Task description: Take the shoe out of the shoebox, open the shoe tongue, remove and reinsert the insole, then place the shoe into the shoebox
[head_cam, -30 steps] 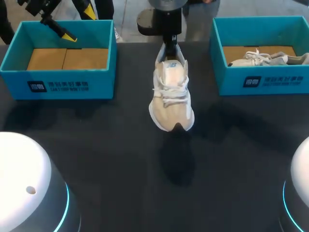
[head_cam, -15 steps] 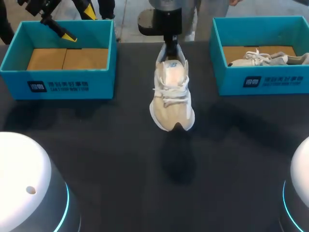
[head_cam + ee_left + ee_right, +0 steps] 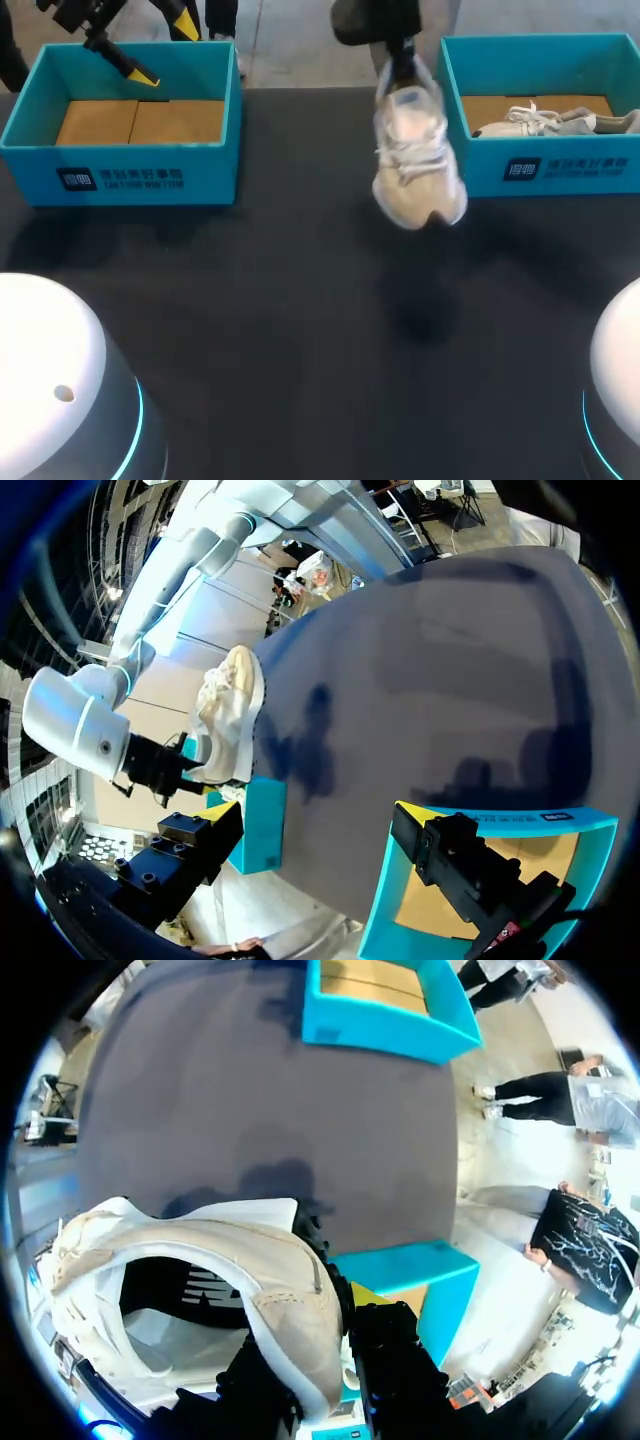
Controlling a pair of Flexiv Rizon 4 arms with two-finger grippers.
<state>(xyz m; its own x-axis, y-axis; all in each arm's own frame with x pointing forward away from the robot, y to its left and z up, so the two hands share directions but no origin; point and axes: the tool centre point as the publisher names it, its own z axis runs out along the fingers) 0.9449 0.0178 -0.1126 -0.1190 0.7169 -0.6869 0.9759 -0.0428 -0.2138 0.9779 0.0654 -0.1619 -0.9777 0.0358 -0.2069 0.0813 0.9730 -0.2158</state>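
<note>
Shoe (image 3: 418,165) gripped (right hand (image 3: 401,58)), beside shoebox (image 3: 540,172)

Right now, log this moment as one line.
shoe: off table, beside right box | right end effector: shut on its heel | left end effector: open, over left box

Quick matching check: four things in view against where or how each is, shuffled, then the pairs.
1 beige shoe
2 left box
3 right box
4 left hand

A holds a white shoe
B hangs from the right hand above the table
C bare brown floor
D open, over the left box's far side

Pairs: 1-B, 2-C, 3-A, 4-D
</note>
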